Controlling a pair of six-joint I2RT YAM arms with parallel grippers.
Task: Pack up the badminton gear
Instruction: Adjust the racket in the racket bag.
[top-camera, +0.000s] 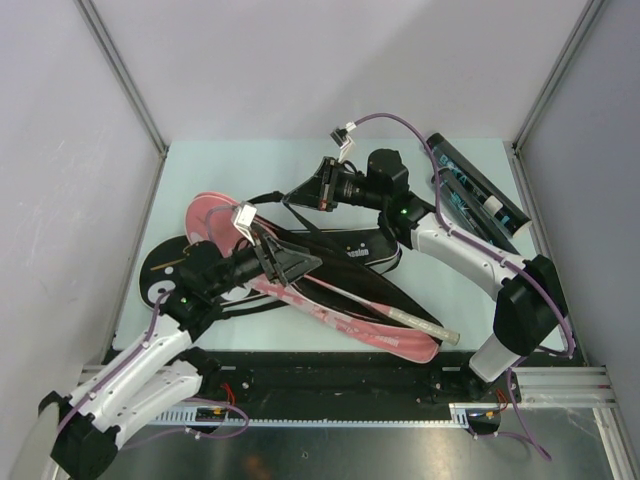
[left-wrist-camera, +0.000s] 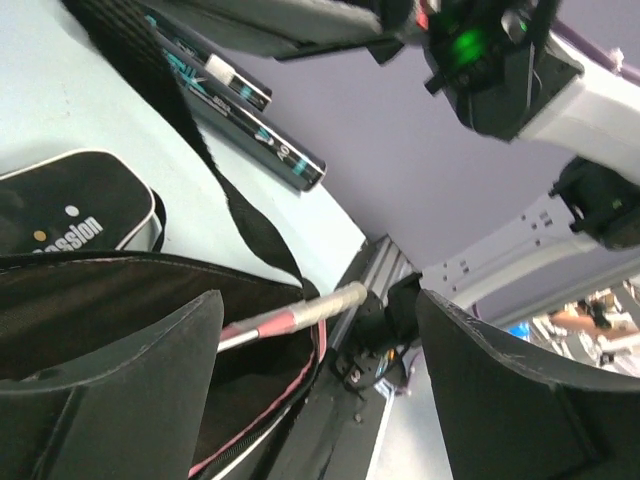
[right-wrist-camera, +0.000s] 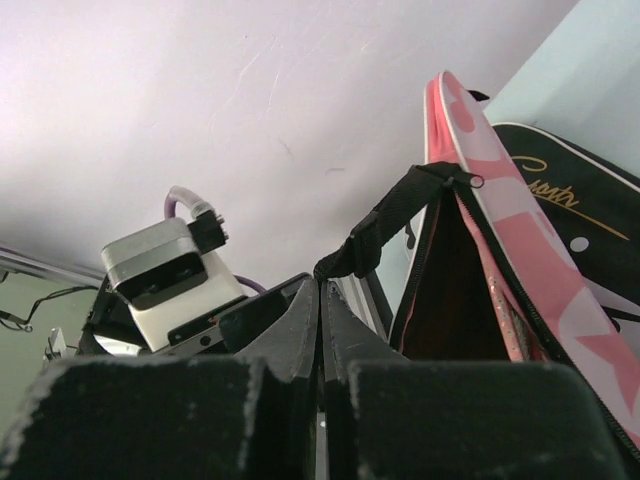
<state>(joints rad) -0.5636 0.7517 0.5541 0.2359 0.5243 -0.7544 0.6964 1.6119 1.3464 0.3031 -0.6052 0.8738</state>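
Left wrist — "assion" on black bag (left-wrist-camera: 100, 195)

White-trimmed black cover (left-wrist-camera: 62, 192): white lettering, the visible end reads "ssion", the start hidden at the fold. Second black cover (right-wrist-camera: 560, 205): one gold script word, not legible. Dark tubes (left-wrist-camera: 270, 145): teal print, too blurred to read.

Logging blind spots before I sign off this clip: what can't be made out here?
- The racket head: top view, hidden in the pink bag; only the handle and part of the shaft show.
- Teal print on the tubes: top view, too small to read.
- Whether the right gripper pinches the strap: right wrist view, its fingers cover it.
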